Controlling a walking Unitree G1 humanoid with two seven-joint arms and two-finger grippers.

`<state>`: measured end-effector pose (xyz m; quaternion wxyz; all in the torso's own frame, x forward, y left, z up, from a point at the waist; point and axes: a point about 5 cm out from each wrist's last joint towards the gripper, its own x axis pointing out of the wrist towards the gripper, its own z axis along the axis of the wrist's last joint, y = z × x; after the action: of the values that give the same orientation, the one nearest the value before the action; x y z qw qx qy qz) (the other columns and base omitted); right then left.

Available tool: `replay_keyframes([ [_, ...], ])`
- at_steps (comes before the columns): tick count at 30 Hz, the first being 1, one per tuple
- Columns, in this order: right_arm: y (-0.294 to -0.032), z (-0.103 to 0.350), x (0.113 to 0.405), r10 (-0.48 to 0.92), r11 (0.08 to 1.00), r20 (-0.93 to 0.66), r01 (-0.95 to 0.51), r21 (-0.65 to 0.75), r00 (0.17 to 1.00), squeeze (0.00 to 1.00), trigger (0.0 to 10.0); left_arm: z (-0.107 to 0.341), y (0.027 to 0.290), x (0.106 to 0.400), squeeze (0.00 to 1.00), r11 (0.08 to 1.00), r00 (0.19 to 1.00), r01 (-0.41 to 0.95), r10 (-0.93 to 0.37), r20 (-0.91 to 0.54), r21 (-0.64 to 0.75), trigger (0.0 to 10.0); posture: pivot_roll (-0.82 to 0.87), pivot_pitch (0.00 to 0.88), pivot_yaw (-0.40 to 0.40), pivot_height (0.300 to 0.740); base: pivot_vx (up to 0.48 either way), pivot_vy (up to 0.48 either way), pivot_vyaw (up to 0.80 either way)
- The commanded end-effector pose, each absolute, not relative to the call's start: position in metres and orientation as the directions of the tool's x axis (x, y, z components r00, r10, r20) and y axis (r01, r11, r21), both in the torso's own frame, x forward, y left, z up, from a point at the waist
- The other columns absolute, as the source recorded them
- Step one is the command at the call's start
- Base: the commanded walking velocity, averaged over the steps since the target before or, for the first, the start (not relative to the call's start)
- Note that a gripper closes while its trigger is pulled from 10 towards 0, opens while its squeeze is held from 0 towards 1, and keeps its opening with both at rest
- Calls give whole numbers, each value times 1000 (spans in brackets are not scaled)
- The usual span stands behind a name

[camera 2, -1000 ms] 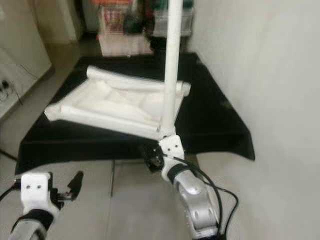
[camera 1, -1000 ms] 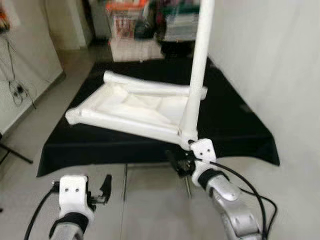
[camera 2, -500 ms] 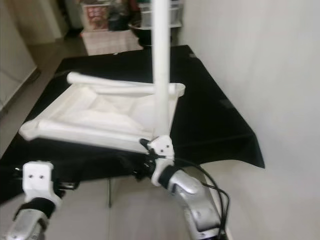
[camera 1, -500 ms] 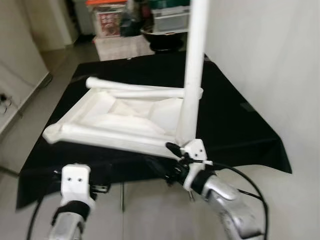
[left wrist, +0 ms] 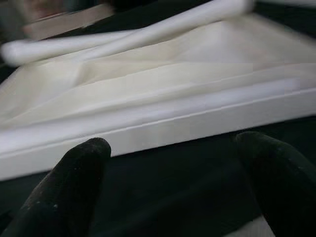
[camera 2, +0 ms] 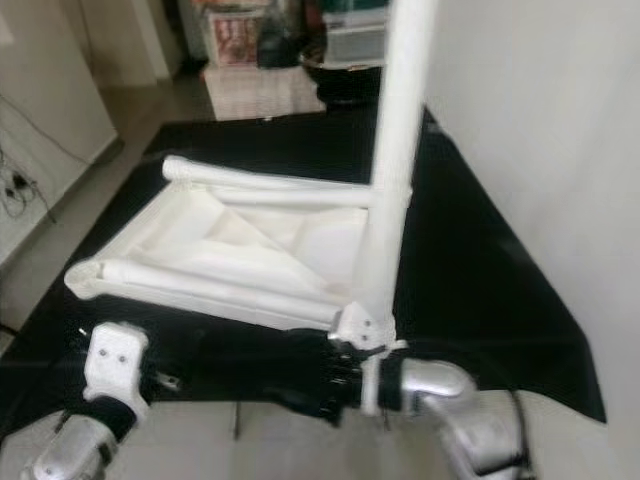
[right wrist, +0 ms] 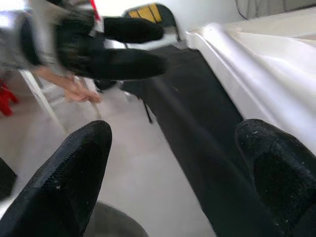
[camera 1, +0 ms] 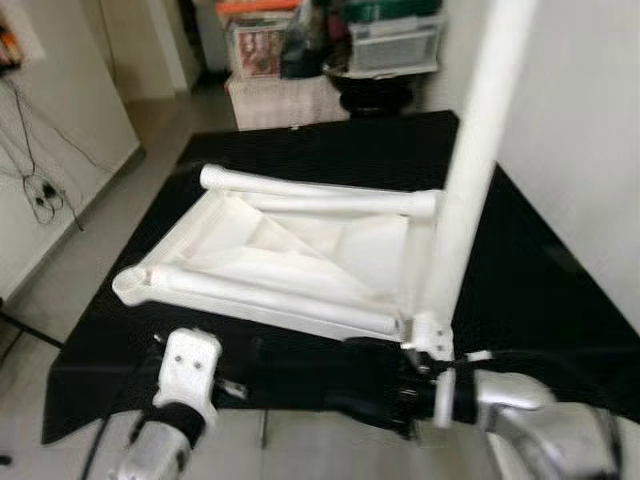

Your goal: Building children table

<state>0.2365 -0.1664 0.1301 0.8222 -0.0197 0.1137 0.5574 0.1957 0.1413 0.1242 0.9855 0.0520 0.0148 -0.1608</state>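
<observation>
Left eye view: a white frame [camera 1: 290,255] — the upturned child's table — lies on a worktop [camera 1: 530,300] draped in black cloth. One white leg [camera 1: 470,170] stands upright from the frame's corner nearest the right hand [camera 1: 385,395]. That hand reaches in low at the worktop's near edge, just below and in front of the upright leg's base; its white wrist block sits right by the corner. The left hand [camera 1: 240,385] sits at the same edge, in front of the frame's near rail, with its white bracket showing above the silver arm. Boxes [camera 1: 300,45] stand on the floor beyond the worktop.

Right eye view: the same layout; the right hand's black fingers [camera 2: 315,385] point across toward the left hand, under the frame's near rail.

Left wrist view: the two fingers are spread wide with nothing between them. The frame's near rail [left wrist: 163,123] runs straight across ahead of them, close but not touched, black cloth beneath.

Right wrist view: the fingers are spread wide and hold nothing. The frame's edge lies just to one side, and the left hand's black fingers [right wrist: 123,49] show ahead — blurred.
</observation>
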Motion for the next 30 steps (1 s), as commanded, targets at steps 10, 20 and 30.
replay_keyframes([
  [10, -225, 143, 238, 826, 393, -453, -919, 34, 337, 0, 10000, 128, 125, 177, 0, 829, 831, 557, -555, -42, 60, 10000, 9, 39, 50, 740, 0, 0, 0],
  [20, -260, 168, 239, 777, 431, -513, -903, 10, 365, 0, 10000, 127, 120, 174, 0, 790, 792, 611, -609, -47, 52, 10000, -8, 46, 47, 740, 0, 0, 0],
  [30, -268, 194, 262, 751, 505, -422, -854, -127, 507, 0, 10000, 131, 118, 178, 0, 755, 757, 653, -654, -8, 56, 10000, -18, 40, 47, 740, 0, 0, 0],
])
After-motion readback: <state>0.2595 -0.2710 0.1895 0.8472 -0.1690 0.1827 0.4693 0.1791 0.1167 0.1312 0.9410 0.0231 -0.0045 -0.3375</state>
